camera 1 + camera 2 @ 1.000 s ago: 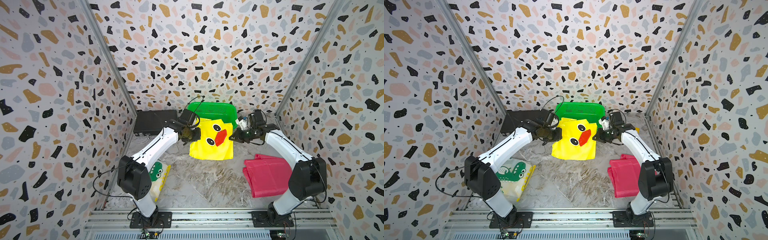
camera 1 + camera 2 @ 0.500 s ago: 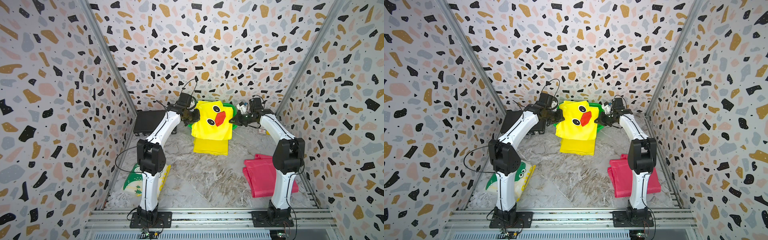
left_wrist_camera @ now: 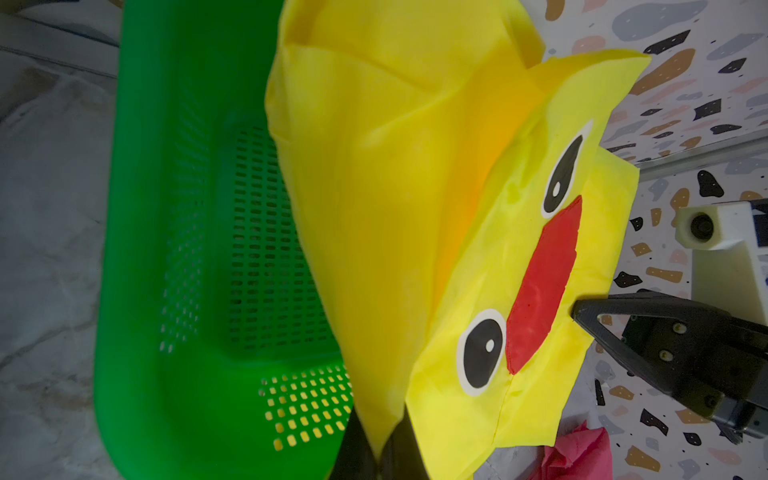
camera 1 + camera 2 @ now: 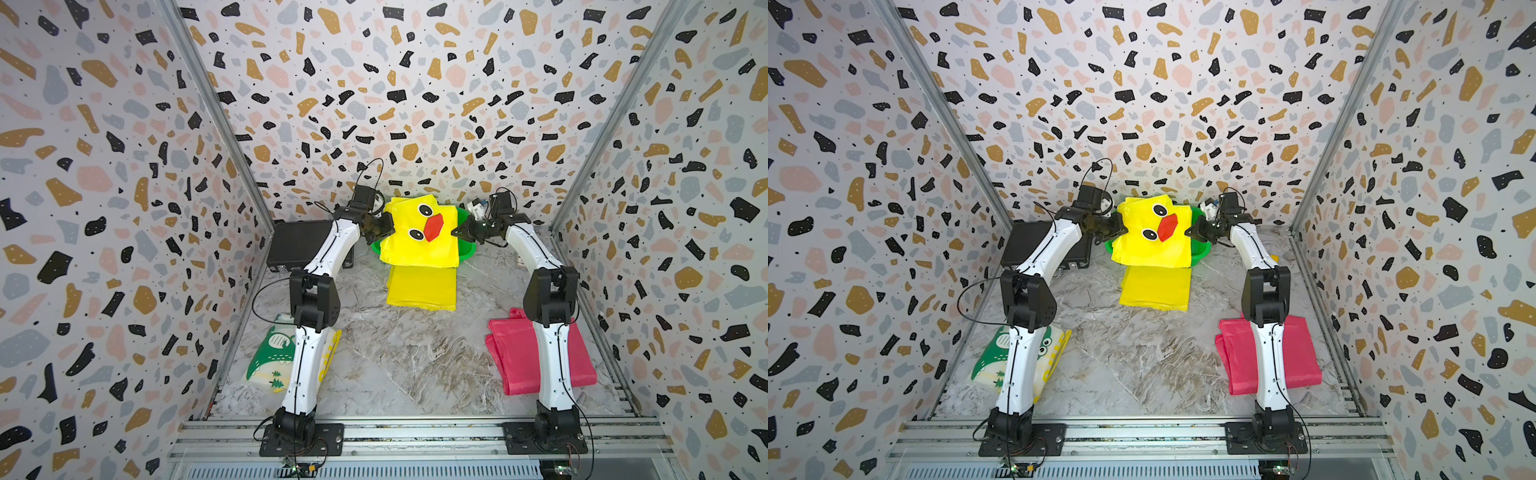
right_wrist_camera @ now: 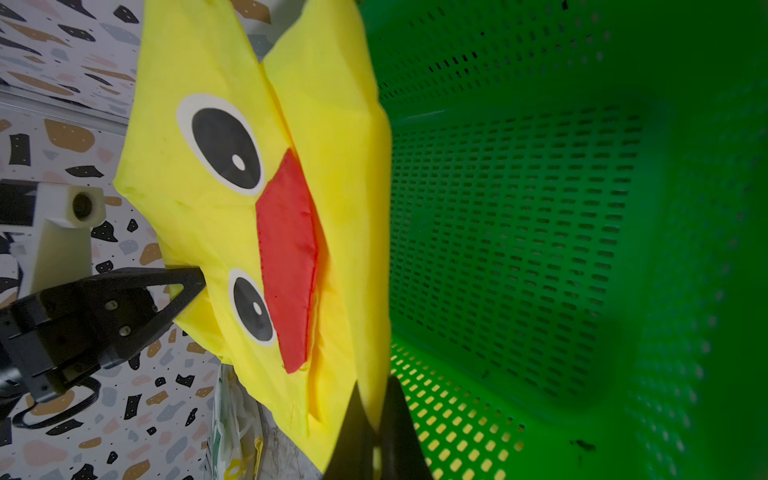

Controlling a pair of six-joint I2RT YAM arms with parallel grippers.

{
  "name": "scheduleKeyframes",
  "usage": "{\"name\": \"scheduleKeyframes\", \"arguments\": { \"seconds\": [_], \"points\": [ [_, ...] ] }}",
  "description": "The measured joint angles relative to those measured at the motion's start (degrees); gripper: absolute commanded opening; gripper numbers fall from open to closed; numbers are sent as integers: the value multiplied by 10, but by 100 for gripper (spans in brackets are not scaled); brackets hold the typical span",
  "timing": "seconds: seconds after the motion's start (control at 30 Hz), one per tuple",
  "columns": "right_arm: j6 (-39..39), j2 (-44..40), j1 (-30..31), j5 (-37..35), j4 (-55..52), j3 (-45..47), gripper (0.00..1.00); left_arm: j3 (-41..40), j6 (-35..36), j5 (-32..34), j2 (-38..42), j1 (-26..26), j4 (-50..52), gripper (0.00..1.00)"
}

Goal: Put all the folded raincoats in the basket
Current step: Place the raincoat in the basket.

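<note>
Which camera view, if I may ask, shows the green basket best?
The right wrist view: the green basket fills half the frame, perforated floor and walls exposed. The left wrist view shows less; in both top views the yellow raincoat hides most of it.

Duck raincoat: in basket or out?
Out. The left gripper and right gripper pinch the raincoat above the basket; its visible mesh floor is bare in wrist views, and a separate folded yellow item lies outside the front rim.

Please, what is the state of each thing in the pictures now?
basket: upright, visible floor bare.
yellow raincoat: held above basket.
left tool: shut on yellow raincoat.
right tool: shut on yellow raincoat.
pink raincoat: folded, lying flat.
dinosaur-print raincoat: folded, lying flat.
</note>
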State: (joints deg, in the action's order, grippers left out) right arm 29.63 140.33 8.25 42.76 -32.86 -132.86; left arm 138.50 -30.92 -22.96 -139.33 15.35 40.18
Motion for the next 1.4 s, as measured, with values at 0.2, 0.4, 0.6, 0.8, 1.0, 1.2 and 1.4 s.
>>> {"name": "scheduleKeyframes", "arguments": {
  "seconds": [0.2, 0.4, 0.6, 0.8, 1.0, 1.2, 1.4],
  "points": [
    [31, 42, -3, 3, 43, -34, 0, 38, -16, -17, -46, -12, -46, 0],
    [56, 71, -4, 3, 89, -42, 0, 42, -22, -21, -72, -15, -89, 0],
    [62, 84, -7, -3, 104, -55, 6, 50, -29, -21, -100, -15, -120, 0],
    [44, 84, -9, -22, 101, -59, 48, 55, -21, -10, -103, -15, -123, 43],
    [32, 80, -15, -26, 84, -62, 52, 63, -11, -5, -100, -18, -117, 68],
    [-4, 47, -18, -45, 16, -62, 52, 49, -2, -5, -56, -18, -87, 72],
    [-42, -78, -19, -68, -30, 14, 52, -25, 14, -13, 51, -18, -70, 65]
  ]
}}
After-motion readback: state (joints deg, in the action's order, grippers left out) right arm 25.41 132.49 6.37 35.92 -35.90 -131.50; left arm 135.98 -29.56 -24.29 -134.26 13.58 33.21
